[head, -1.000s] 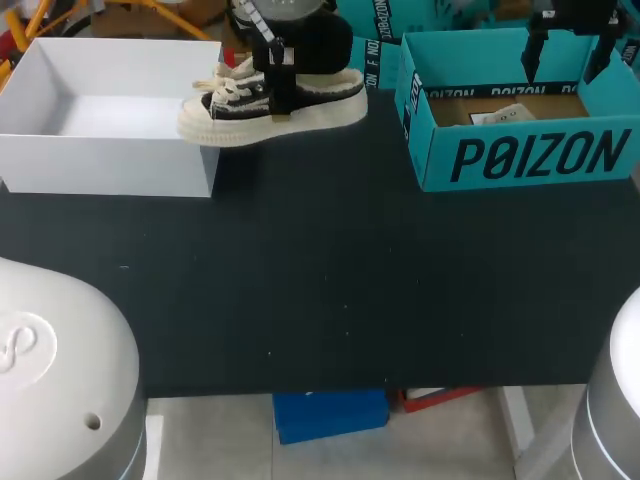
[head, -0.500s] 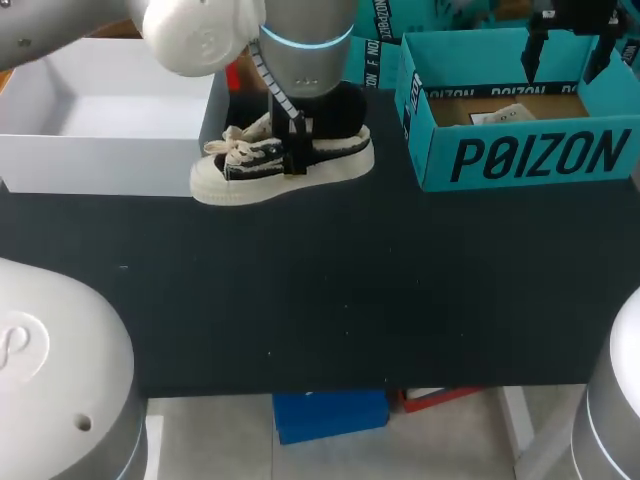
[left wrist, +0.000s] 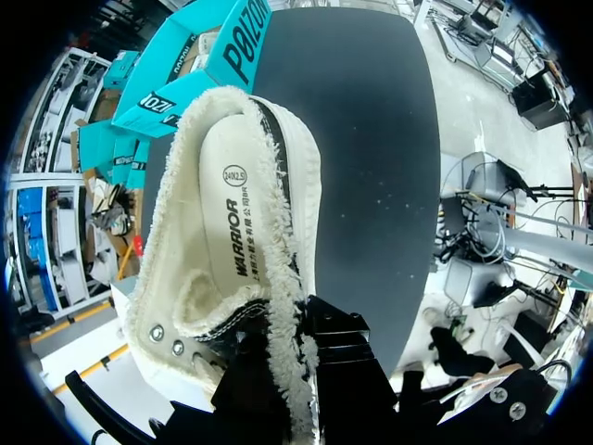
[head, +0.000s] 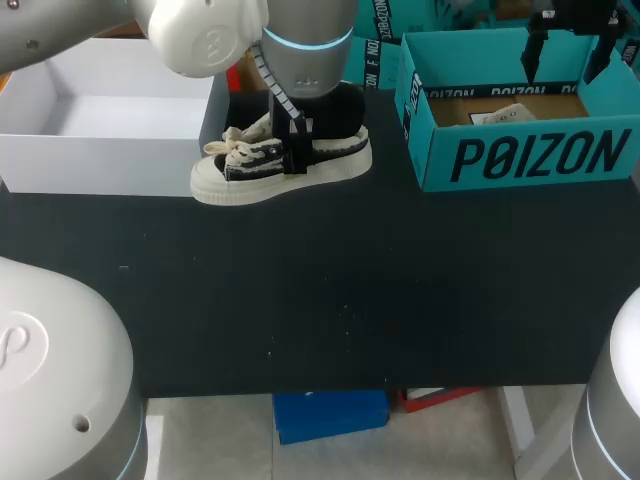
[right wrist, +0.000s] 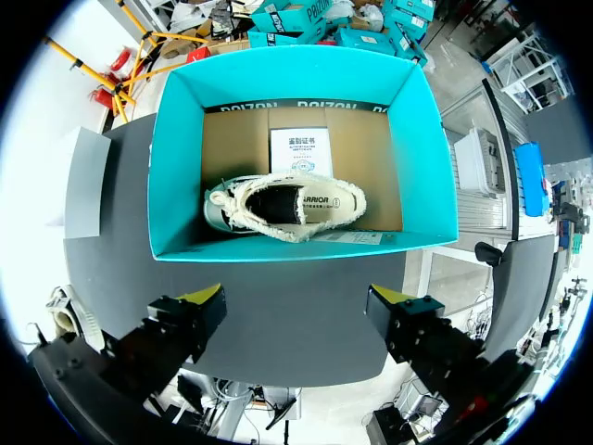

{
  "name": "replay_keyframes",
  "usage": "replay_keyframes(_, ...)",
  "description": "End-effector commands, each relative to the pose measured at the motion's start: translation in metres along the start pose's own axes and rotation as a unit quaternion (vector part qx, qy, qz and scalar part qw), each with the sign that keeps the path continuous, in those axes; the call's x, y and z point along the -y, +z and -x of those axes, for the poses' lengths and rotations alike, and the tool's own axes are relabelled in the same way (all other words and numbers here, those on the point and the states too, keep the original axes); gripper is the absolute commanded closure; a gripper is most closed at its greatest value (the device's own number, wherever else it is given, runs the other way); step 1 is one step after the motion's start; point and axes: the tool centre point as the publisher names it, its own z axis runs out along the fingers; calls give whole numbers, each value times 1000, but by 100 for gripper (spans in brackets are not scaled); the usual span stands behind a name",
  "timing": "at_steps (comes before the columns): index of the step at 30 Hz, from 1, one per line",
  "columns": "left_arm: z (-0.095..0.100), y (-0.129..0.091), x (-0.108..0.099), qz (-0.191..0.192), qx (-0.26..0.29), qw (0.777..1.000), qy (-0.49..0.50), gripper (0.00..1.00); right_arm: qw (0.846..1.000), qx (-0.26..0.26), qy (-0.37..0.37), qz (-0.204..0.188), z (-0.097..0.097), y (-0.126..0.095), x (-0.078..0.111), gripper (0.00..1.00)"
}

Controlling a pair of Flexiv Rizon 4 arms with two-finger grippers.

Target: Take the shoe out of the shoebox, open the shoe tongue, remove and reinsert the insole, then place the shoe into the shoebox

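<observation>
the left gripper point(head: 293, 152) is clenched on the shoe point(head: 245, 172), nipping its side wall near the middle: in the left wrist view one dark finger sits inside the opening and the other outside, with the frayed cream edge pinched between them point(left wrist: 295, 357). the shoe is black with a thick cream sole and cream laces, upright, toe toward the left edge of the tabletop point(head: 350, 300). it is near the far edge, just in front of the right corner of the white box point(head: 110, 165) and well apart from the teal shoebox point(head: 530, 155); the sole is well clear of the tabletop. the insole point(left wrist: 232, 232) lies flat inside the shoe, printed side showing

the right gripper point(right wrist: 298, 306) is released, fingers spread wide with nothing between them, hanging over the shoebox point(right wrist: 176, 167) at the far right corner of the tabletop; in the head view it shows above the box's far wall point(head: 565, 35). inside the shoebox a second shoe point(right wrist: 283, 209) lies on the brown floor, with a white paper card point(right wrist: 301, 148) just beside it, toward the far wall
</observation>
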Motion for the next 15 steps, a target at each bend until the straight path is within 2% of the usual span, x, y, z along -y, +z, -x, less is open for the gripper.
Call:
replay_keyframes(1,-1,10,3,3,2,1000,-1,100,1000,0,0,0,0,0,0,0)
replay_keyframes(8,-6,26,7,12,15,1000,5,100,1000,0,0,0,0,0,0,0)
replay_keyframes(15,-10,53,14,23,23,999,12,100,1000,0,0,0,0,0,0,0)
